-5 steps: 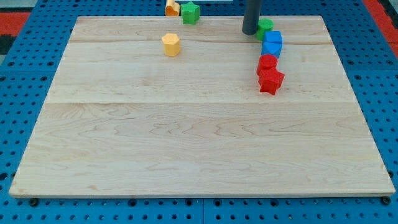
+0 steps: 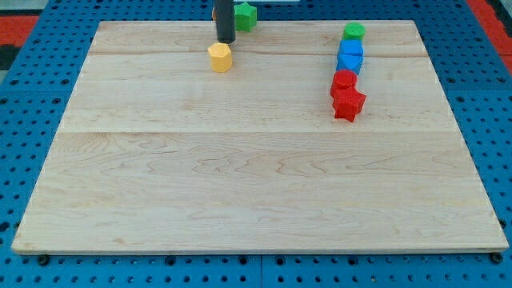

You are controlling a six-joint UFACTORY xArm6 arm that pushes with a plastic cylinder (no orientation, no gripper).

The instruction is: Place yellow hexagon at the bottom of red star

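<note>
**Bench inventory: rod tip just above the yellow hexagon**

- Bench (image 2: 256, 184): pale wooden board on a blue pegboard surround; blocks grouped near the view's top.
- My tip (image 2: 226, 41): lower end of a straight dark rod coming down from the view's top edge. It sits just above the yellow hexagon, slightly toward the view's right of its centre, close to it; contact cannot be told. There is no gripper on this arm, so there is no open or closed state to record.
- Yellow hexagon (image 2: 220, 58): upper left part of the board, well apart from the red star, which lies far over on the view's right.
- Red star (image 2: 348, 104): lowest item of a column on the view's right.
- Red block (image 2: 344, 81): touching the star's upper side; shape unclear.
- Two blue blocks (image 2: 350, 56): stacked in line above the red block, touching each other.
- Green block, right (image 2: 354, 31): top of that column, at the board's upper edge.
- Green block, left (image 2: 245, 14): at the top edge, just right of the rod.
- Orange block (image 2: 214, 12): sliver visible left of the rod, mostly hidden.
</note>
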